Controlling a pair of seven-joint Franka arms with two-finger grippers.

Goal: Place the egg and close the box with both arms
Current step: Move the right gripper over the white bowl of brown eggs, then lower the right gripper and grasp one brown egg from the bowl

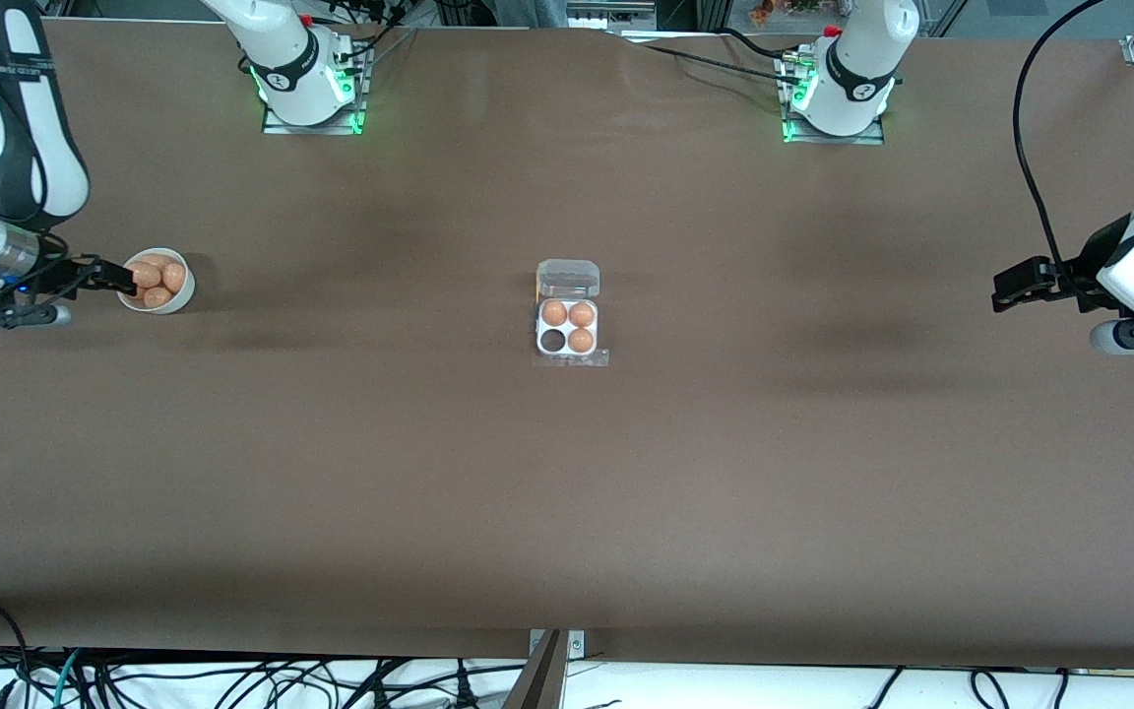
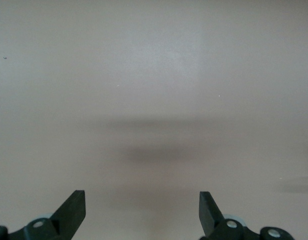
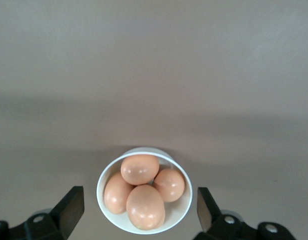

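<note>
- Box [image 1: 568, 323]: small square white tray mid-table, clear lid [image 1: 568, 278] hinged open and lying flat on the side toward the robot bases.
- Three tan-orange eggs fill three cells; the fourth cell [image 1: 553, 341], at the corner nearer the front camera and toward the right arm's end, shows dark.
- Lid hard to read, see-through.
- White bowl [image 3: 143, 227], well apart from the box toward the right arm's end, holds four eggs [image 3: 139, 169].
- Right gripper [image 1: 130, 278] over the bowl, fingers spread, pinching nothing.
- Left gripper [image 1: 1012, 289] waits over bare table, well apart from the box toward the left arm's end, fingers spread; arm cut off.
</note>
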